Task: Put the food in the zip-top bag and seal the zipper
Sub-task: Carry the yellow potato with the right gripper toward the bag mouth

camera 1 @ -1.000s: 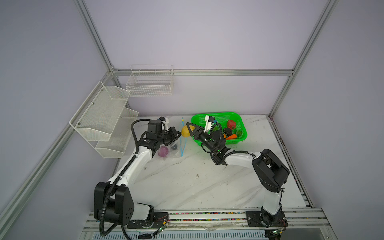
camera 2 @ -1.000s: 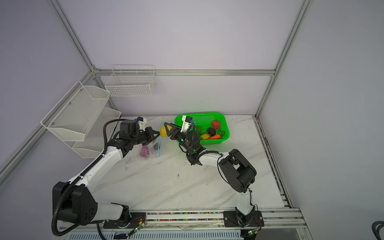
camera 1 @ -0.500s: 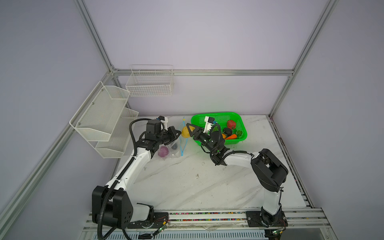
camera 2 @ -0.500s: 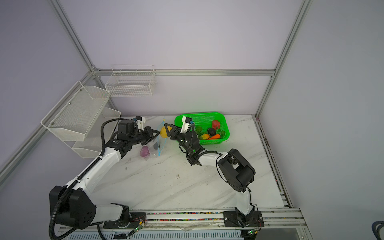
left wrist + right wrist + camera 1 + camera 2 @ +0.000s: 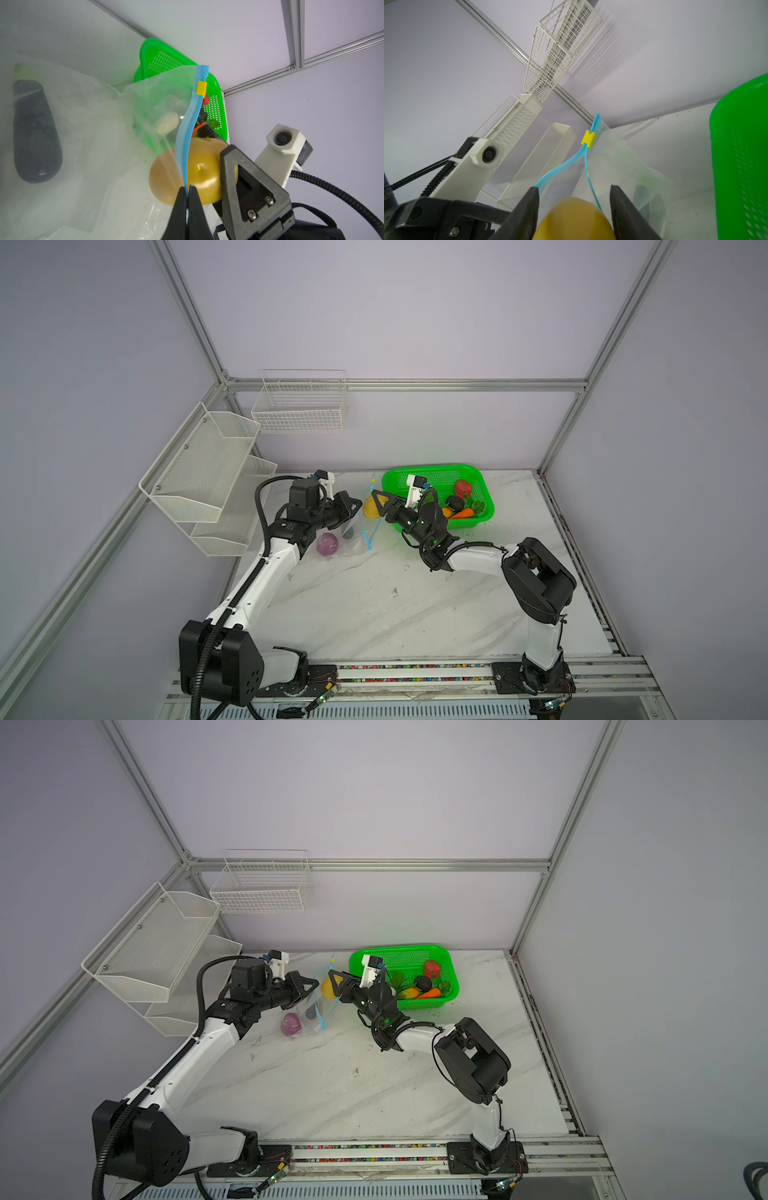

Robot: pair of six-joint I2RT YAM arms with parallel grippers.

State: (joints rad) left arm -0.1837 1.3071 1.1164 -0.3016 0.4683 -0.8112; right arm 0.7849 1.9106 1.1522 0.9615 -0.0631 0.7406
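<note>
**Step in hand:** loading the potato into the bag. The eggplant and onion are already inside; other food is in the basket.

**Bag:** on the table near its rear edge, left of middle, beside the basket. The mouth is raised and the slider sits at the far end of the zipper.

**Left gripper**: clamped tight on one zipper lip, lifting it clear of the table.

**Right gripper**: jaws part-spread, gripping the potato at the mouth, between the two blue lips.

**Arms:** both forearms reach toward the rear edge, with the grippers tip to tip over the bag.

**Next move, judged:** push the potato past the lips, then release. The left grip must keep the mouth spread.
</note>
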